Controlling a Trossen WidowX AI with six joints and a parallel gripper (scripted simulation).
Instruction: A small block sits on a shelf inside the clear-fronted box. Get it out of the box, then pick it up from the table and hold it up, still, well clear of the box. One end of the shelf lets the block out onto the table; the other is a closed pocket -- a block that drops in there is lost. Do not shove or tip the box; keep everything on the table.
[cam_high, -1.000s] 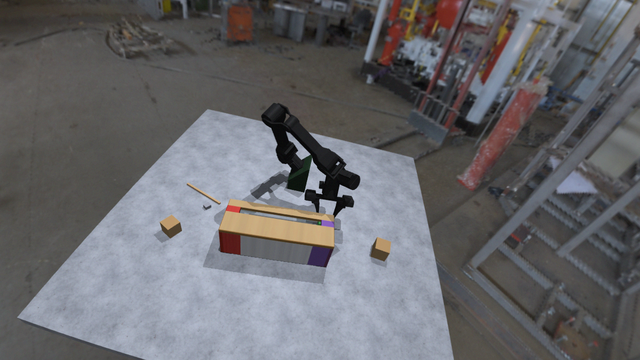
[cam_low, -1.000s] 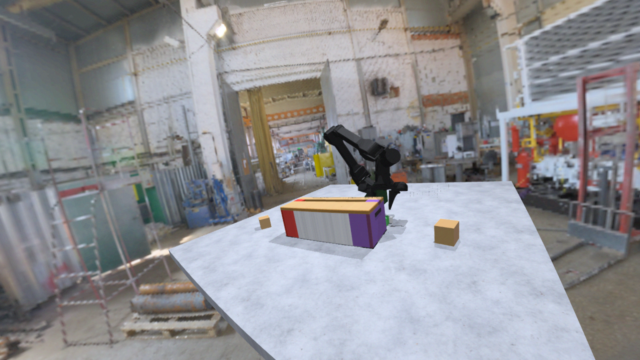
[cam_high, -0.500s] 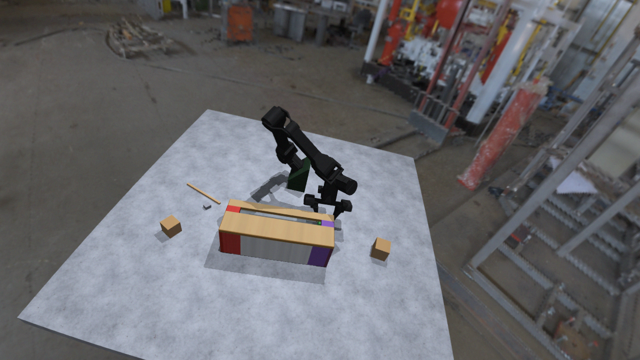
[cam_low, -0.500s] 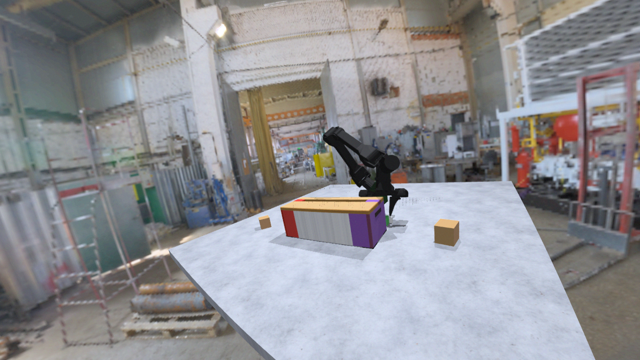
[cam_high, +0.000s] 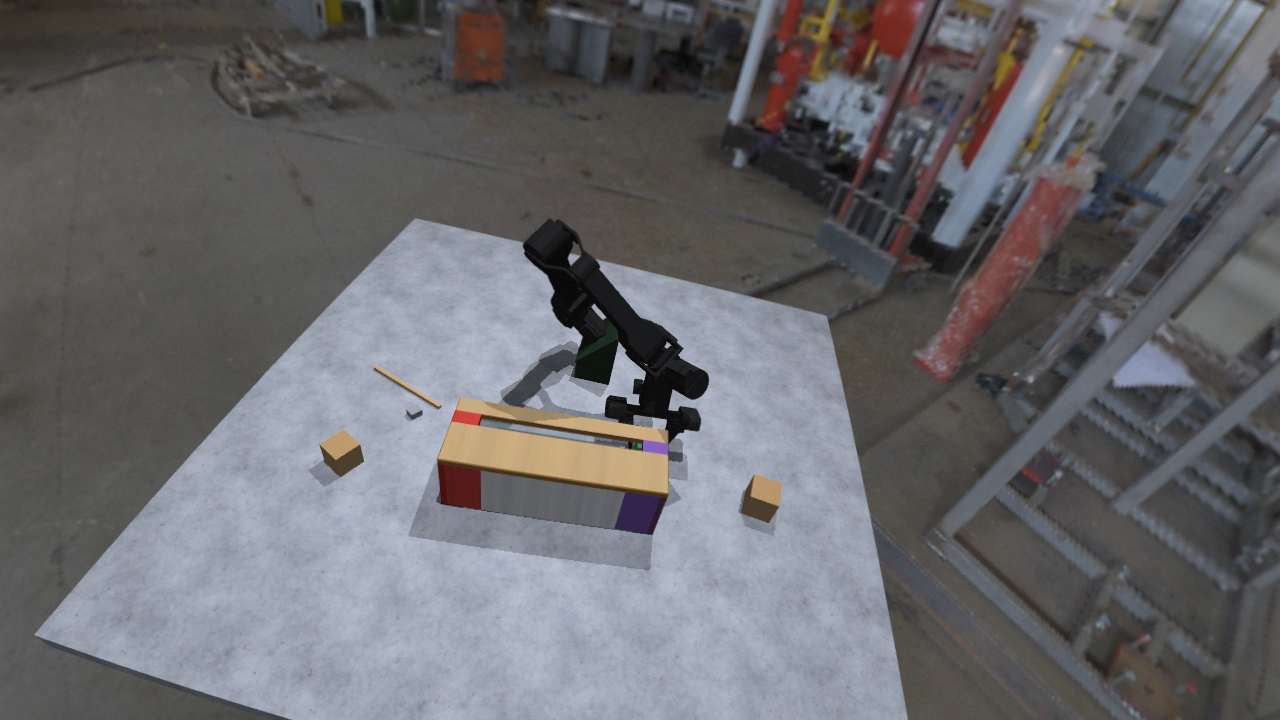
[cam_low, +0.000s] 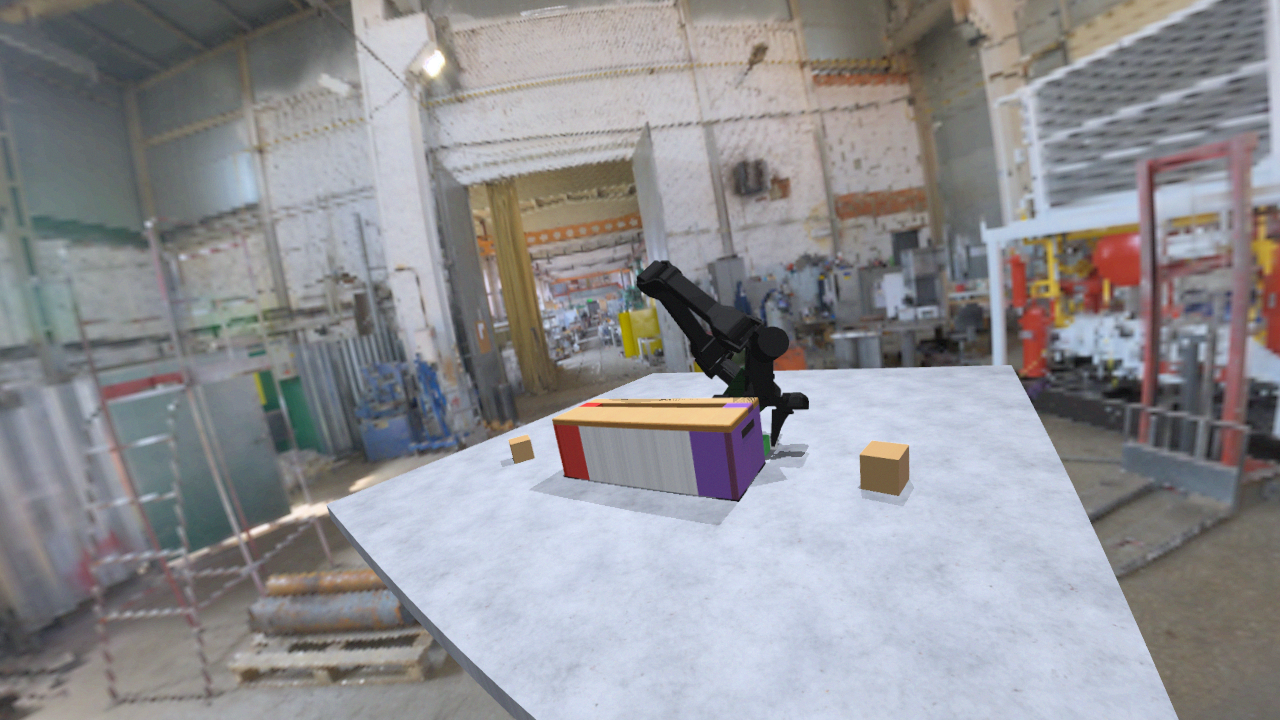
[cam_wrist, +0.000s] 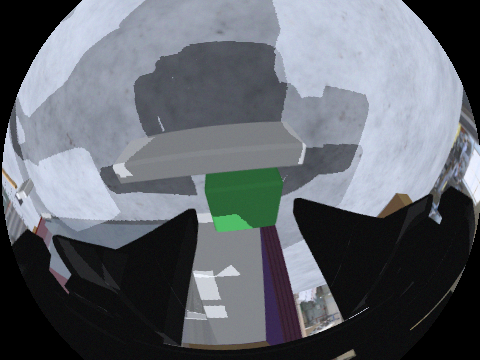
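The green block (cam_high: 639, 445) (cam_low: 766, 445) (cam_wrist: 243, 192) is outside the box, low behind its purple end, against a pale grey bar (cam_wrist: 210, 152). Whether it rests on bare table or on a low ledge I cannot tell. The box (cam_high: 554, 456) (cam_low: 640, 458) stands upright, with a wooden slotted top, a red end and a purple end. My gripper (cam_high: 650, 437) (cam_low: 775, 437) (cam_wrist: 246, 211) is open and empty, pointing down behind the purple end. In the wrist view its fingertips appear on either side of the block, with gaps. The box partly hides the fingers in the top view.
One wooden cube (cam_high: 761, 497) (cam_low: 884, 467) stands right of the box, another (cam_high: 341, 453) (cam_low: 521, 448) left of it. A thin wooden stick (cam_high: 407, 386) and a small grey piece (cam_high: 414, 412) lie behind the red end. The arm's dark green base (cam_high: 597, 355) is behind the box.
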